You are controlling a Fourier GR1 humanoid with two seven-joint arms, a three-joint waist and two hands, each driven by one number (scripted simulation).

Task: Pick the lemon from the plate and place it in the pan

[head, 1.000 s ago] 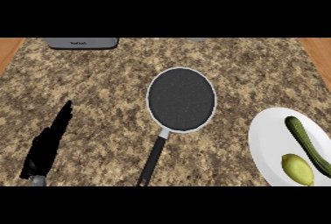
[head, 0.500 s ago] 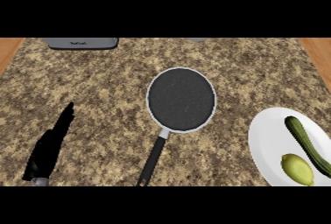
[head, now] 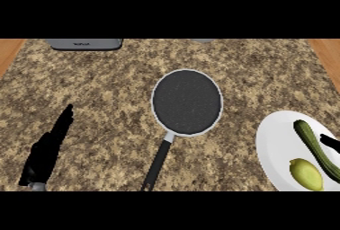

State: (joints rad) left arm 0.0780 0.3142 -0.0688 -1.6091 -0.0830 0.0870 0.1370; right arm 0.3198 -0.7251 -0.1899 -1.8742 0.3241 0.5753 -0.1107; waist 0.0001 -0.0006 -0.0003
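Okay, on my feed the lemon (head: 306,174) sits on the white plate (head: 275,143) at the right edge of the counter (head: 100,90), just beside a long green cucumber (head: 315,148). The pan (head: 186,102) is mid-counter, dark inside, handle pointing toward me, well apart from the plate. My left hand (head: 48,150) shows at lower left, fingers straight, holding nothing. Of my right hand (head: 331,142) only a black tip pokes in over the plate by the cucumber; I cannot tell its state. A grey appliance (head: 85,43) sits at the top edge.
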